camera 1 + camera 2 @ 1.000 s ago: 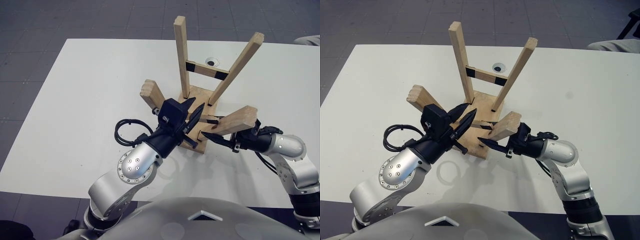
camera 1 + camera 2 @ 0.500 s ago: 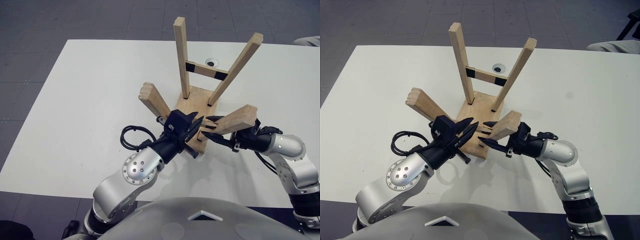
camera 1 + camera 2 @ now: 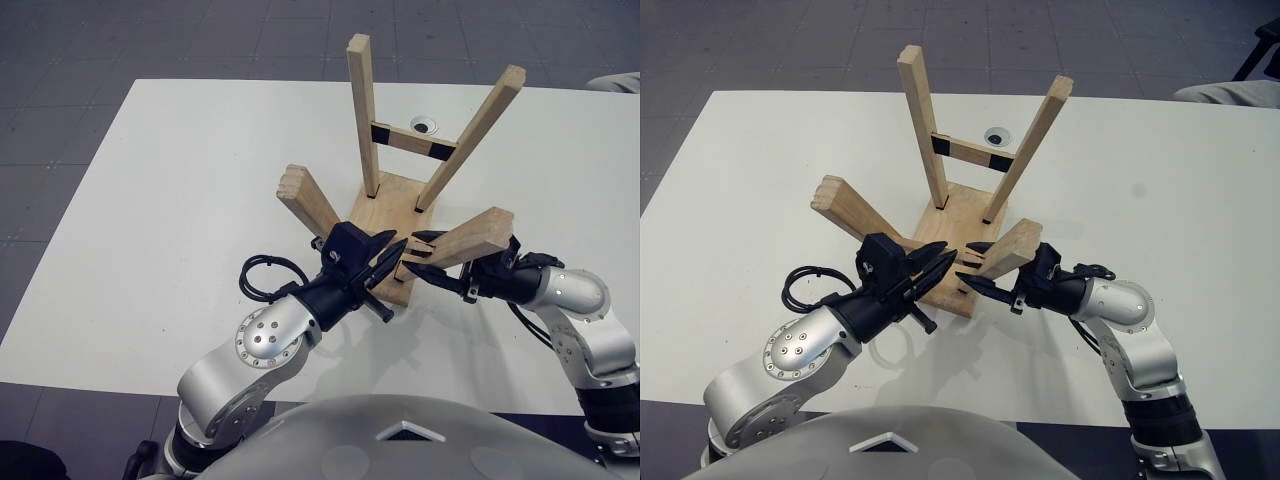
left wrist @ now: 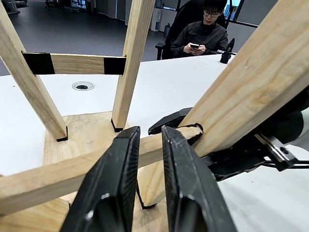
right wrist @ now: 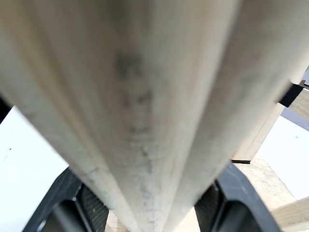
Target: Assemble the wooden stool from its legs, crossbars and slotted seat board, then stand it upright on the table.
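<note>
The stool lies upside down, its seat board (image 3: 395, 195) flat on the white table (image 3: 180, 180). Two far legs (image 3: 364, 110) stand upright, joined by a crossbar (image 3: 410, 140) with black tape. Both near legs lean outward: the left one (image 3: 305, 198) and the right one (image 3: 470, 238). My right gripper (image 3: 425, 257) is shut on the right near leg (image 5: 145, 96) partway up. My left gripper (image 3: 388, 257) sits at the seat's near edge. Its fingers (image 4: 116, 179) are almost together, with the tips against the near crossbar (image 4: 48, 181).
A round cable hole (image 3: 424, 124) sits in the table beyond the stool. Bare tabletop stretches wide on the left and the far right. The table's near edge runs just under my arms.
My left gripper has come down from above the seat to the near crossbar, and its fingers have closed slightly from an already narrow gap. The right arm and stool stayed put.
</note>
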